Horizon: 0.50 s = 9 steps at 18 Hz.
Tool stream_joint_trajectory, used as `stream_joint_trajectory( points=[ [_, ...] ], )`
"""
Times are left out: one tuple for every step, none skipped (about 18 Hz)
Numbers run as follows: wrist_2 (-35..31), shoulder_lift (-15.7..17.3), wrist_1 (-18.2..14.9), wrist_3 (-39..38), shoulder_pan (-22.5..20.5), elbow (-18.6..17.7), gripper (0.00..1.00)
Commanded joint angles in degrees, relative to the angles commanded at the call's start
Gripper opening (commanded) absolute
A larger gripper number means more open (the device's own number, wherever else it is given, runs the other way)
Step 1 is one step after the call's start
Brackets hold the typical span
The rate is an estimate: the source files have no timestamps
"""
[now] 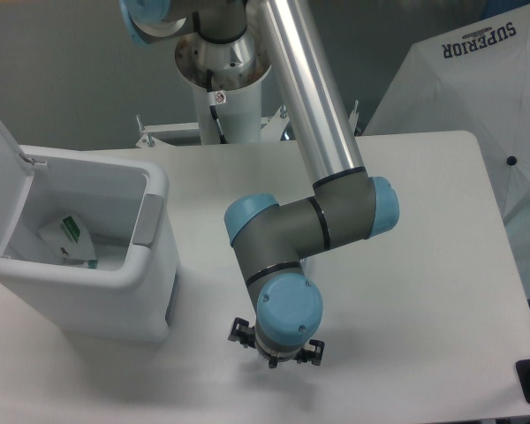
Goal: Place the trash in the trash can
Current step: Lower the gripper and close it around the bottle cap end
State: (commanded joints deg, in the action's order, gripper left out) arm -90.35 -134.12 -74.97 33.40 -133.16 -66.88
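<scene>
Gripper [274, 356] points straight down, wrist folded above.

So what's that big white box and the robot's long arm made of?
The trash can looks like smooth white plastic: rounded corners, soft sheen, a grey panel on its side. The arm's long tube looks like bare polished metal, silvery with bright streaks. Its joints seem matte grey with glossy blue caps, probably plastic.

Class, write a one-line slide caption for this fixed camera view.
Arm's end effector low over the table, hiding whatever lies beneath; packet inside the open bin.
</scene>
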Motion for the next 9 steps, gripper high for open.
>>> stream_joint_trajectory(
  points=[
    [-0.61, -0.09, 0.0, 0.0, 0.0, 0.0, 0.95],
    [-1.05, -0.44, 0.0, 0.0, 0.09, -0.09, 0.92],
    [-1.32, -0.53, 0.0, 0.0, 0.44, 0.0, 0.88],
    [-1.32, -0.7, 0.0, -0.09, 0.44, 0.0, 0.85],
    [-1.32, -0.71, 0.0, -0.09, 0.53, 0.09, 0.82],
    [-1.32, -0.79, 0.0, -0.09, 0.53, 0.09, 0.82],
    [-1.41, -0.88, 0.09, -0.09, 0.62, 0.09, 0.82],
    [-1.41, -0.88, 0.35, -0.18, 0.62, 0.09, 0.82],
    [-1.41, -0.97, 0.96, -0.7, 0.62, 0.09, 0.82]
  ],
)
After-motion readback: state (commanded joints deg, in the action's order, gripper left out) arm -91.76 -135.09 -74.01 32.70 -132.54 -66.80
